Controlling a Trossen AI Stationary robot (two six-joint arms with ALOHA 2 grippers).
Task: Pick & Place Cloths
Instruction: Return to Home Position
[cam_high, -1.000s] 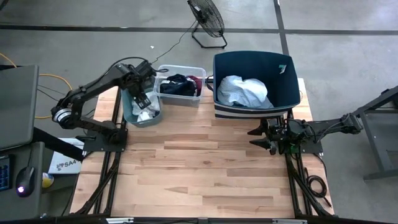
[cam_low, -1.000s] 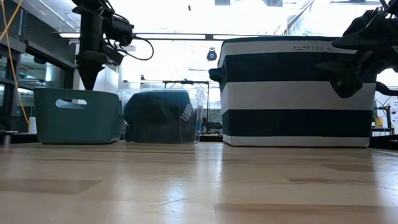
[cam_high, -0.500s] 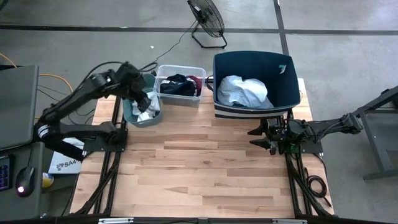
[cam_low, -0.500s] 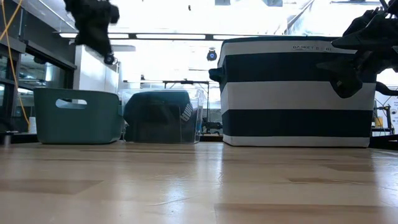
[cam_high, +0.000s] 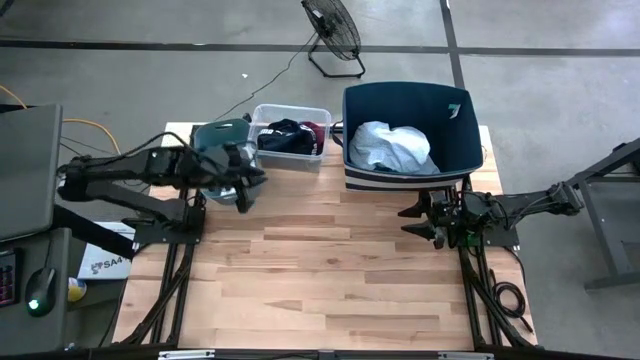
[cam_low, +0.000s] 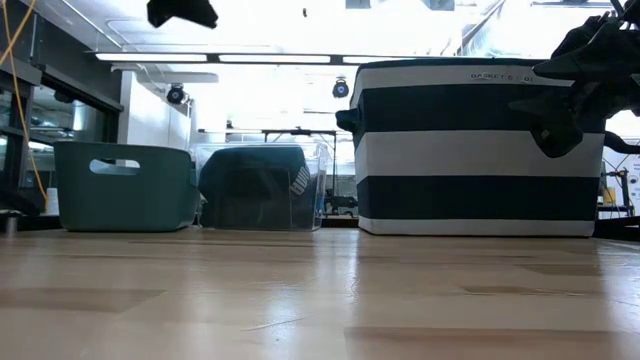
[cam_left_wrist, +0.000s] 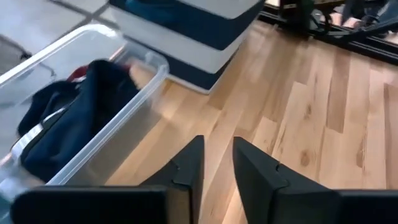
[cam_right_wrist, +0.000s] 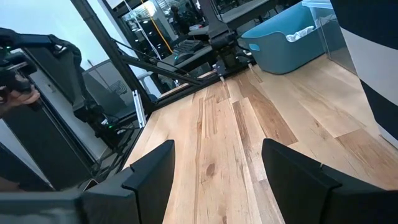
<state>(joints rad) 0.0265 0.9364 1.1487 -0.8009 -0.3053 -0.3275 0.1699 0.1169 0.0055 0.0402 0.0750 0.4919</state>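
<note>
My left gripper (cam_high: 246, 190) hangs high over the near right corner of the teal bin (cam_high: 212, 134), slanting down toward the table. Its fingers (cam_left_wrist: 217, 158) stand a narrow gap apart with nothing between them. Beside it the clear bin (cam_high: 290, 137) holds a dark cloth (cam_left_wrist: 68, 124) and a maroon one (cam_high: 316, 129). A pale-blue cloth (cam_high: 395, 147) lies in the navy striped basket (cam_high: 455, 150). Small white pieces (cam_right_wrist: 303, 31) lie in the teal bin. My right gripper (cam_high: 425, 221) waits open at the table's right side, level, holding nothing.
The three bins stand in a row along the table's far edge, seen in the low view as the teal bin (cam_low: 125, 185), the clear bin (cam_low: 262, 188) and the striped basket (cam_low: 478, 145). Bare wooden tabletop (cam_high: 330, 270) stretches from them to the near edge.
My left gripper has risen out of the teal bin and swung toward the table's near edge and right. It has tipped from pointing down to slanting forward. In the low view it has climbed to the top edge. It carries nothing.
</note>
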